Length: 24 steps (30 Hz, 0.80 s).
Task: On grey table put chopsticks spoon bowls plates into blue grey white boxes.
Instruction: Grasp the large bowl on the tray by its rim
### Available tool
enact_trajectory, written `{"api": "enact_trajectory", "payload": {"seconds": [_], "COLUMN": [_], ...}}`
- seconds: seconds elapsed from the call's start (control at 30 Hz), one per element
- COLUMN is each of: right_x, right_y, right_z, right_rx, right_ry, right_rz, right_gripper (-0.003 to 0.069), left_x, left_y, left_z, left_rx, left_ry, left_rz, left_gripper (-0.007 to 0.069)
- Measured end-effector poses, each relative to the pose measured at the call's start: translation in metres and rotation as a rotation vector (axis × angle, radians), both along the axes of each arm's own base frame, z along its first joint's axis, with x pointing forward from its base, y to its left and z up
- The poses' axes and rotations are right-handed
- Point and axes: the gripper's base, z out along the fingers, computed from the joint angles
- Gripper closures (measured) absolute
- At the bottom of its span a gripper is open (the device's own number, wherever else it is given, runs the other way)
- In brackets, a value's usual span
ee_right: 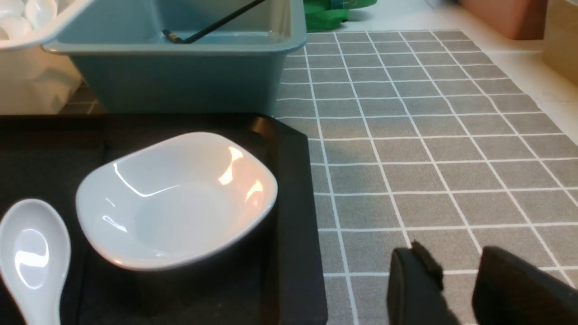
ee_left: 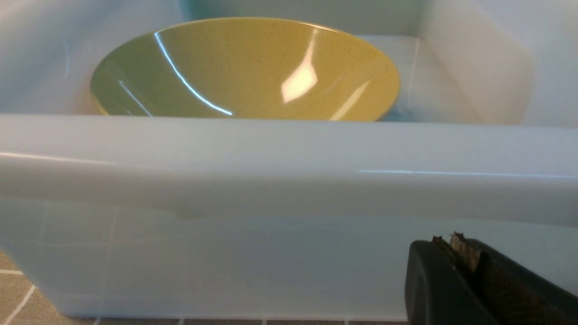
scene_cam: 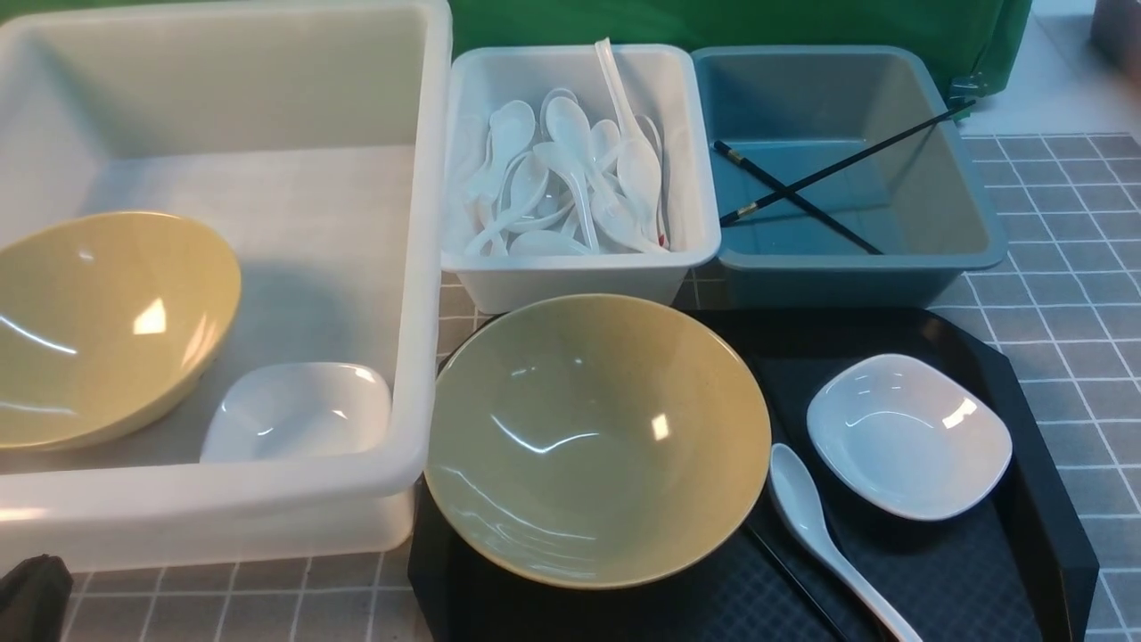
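The large translucent box [scene_cam: 426,267] at the left holds a tilted yellow-tan bowl [scene_cam: 98,330] and a white plate [scene_cam: 299,410]. The small white box [scene_cam: 579,263] is full of spoons [scene_cam: 570,169]. Two black chopsticks [scene_cam: 802,192] lie crossed in the blue-grey box [scene_cam: 980,245]. On the black tray [scene_cam: 1034,553] sit another bowl [scene_cam: 597,437], a plate [scene_cam: 909,437] and a spoon [scene_cam: 802,508]. My left gripper [ee_left: 447,241] is shut and empty, low outside the large box's wall [ee_left: 289,158]. My right gripper [ee_right: 451,253] is open and empty over the grey table [ee_right: 429,158], beside the tray [ee_right: 293,203].
Green cloth [scene_cam: 713,22] hangs behind the boxes. The tray's raised edge stands between my right gripper and the plate [ee_right: 180,203]. In the front view, a dark part of the left arm [scene_cam: 31,593] shows at the bottom left corner.
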Motion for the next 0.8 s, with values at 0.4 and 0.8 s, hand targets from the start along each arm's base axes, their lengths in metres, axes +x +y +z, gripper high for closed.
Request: {"api": "enact_trajectory", "payload": {"seconds": [0.4, 0.8], "right_x": [0.0, 0.0], "right_y": [0.0, 0.002], "right_z": [0.0, 0.045], "right_rx": [0.0, -0.006], "right_ry": [0.0, -0.511], "right_rz": [0.0, 0.026], "right_gripper": [0.0421, 0.0421], "left_x": [0.0, 0.001], "left_y": [0.0, 0.002], "left_z": [0.0, 0.036], "left_rx": [0.017, 0.064], "left_ry": [0.001, -0.402], "left_rz": [0.001, 0.022], "left_gripper": [0.0631, 0.0631]}}
